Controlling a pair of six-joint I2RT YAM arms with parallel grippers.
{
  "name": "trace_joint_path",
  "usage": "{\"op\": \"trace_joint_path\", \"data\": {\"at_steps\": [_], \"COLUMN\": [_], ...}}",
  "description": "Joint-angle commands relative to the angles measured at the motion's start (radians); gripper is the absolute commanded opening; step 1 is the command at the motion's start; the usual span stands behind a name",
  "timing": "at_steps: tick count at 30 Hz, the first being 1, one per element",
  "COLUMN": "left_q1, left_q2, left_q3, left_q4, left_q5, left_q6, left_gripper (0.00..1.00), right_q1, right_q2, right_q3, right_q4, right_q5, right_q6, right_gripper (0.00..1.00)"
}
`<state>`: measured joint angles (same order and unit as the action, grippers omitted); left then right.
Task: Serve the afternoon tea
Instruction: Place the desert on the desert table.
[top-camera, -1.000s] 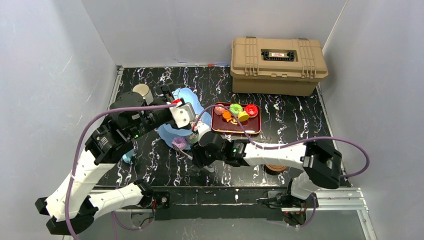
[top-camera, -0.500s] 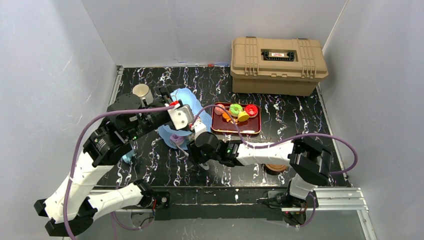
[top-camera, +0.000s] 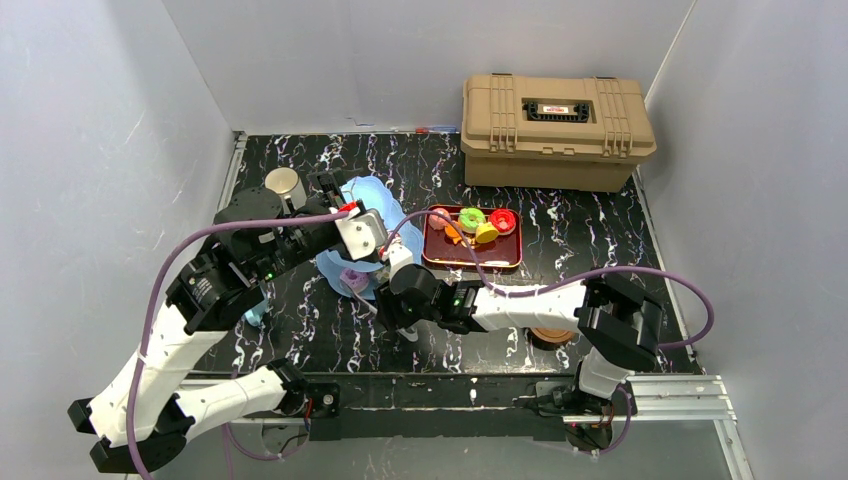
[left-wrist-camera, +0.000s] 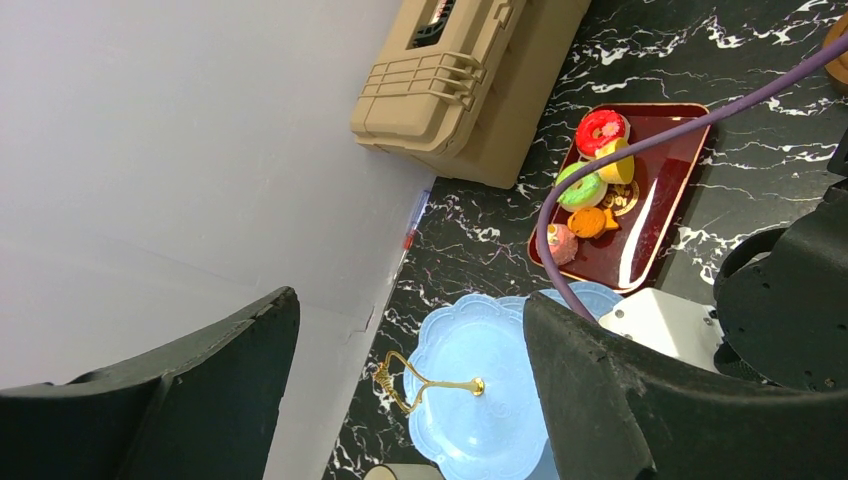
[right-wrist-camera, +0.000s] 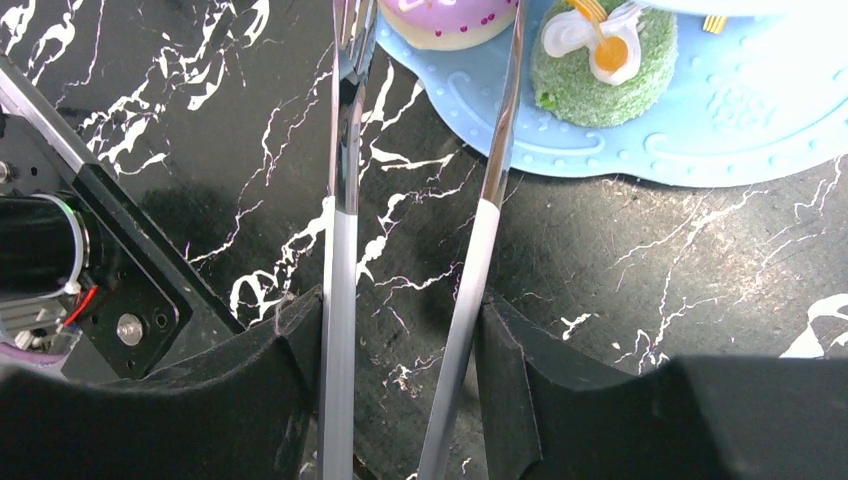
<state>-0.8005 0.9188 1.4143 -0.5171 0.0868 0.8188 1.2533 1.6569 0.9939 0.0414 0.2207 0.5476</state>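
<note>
The light blue stand (top-camera: 372, 192) stands left of centre; its gold handle (left-wrist-camera: 430, 385) shows in the left wrist view. My left gripper (top-camera: 330, 190) is open and empty above the stand (left-wrist-camera: 480, 420), also seen in its wrist view (left-wrist-camera: 410, 300). My right gripper (right-wrist-camera: 400, 310) is shut on the metal tongs (right-wrist-camera: 340, 200). The tong tips flank a purple donut (right-wrist-camera: 455, 15) on the bottom tier (right-wrist-camera: 700, 130), beside a green cake (right-wrist-camera: 603, 55). The donut also shows from above (top-camera: 352, 278). Several toy donuts (top-camera: 472, 218) lie on the red tray (top-camera: 505, 255). A silvery-beige cup (top-camera: 285, 185) stands behind the stand.
The tan case (top-camera: 555, 130) stands at the back right. A brown saucer (top-camera: 550, 338) lies under my right arm near the front. A teal object (top-camera: 255, 315) shows partly under my left arm. A purple cable (left-wrist-camera: 560, 240) crosses the tray.
My right arm has moved slightly left with the tongs; the purple donut is still on the stand's bottom tier. My left arm has shifted slightly left.
</note>
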Motion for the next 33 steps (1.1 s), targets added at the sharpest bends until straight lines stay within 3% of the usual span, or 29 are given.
{"op": "trace_joint_path", "data": {"at_steps": [1, 13, 22, 33], "left_q1": [0.003, 0.004, 0.004, 0.004], "left_q2": [-0.017, -0.011, -0.009, -0.012], "left_q3": [-0.007, -0.004, 0.001, -0.005], "left_q4": [0.011, 0.009, 0.009, 0.01], "left_q5": [0.004, 0.012, 0.01, 0.011], "left_q6": [0.003, -0.013, -0.01, -0.004], "left_gripper": [0.81, 0.81, 0.81, 0.81], "right_q1": [0.011, 0.012, 0.012, 0.012], "right_q2": [-0.022, -0.091, -0.055, -0.104], "right_q3": [0.025, 0.045, 0.034, 0.057], "right_q4": [-0.001, -0.077, -0.058, -0.071], "right_q5": [-0.025, -0.014, -0.038, 0.012], "right_q6": [0.007, -0.004, 0.005, -0.017], "right_gripper": [0.47, 0.57, 0.64, 0.64]}}
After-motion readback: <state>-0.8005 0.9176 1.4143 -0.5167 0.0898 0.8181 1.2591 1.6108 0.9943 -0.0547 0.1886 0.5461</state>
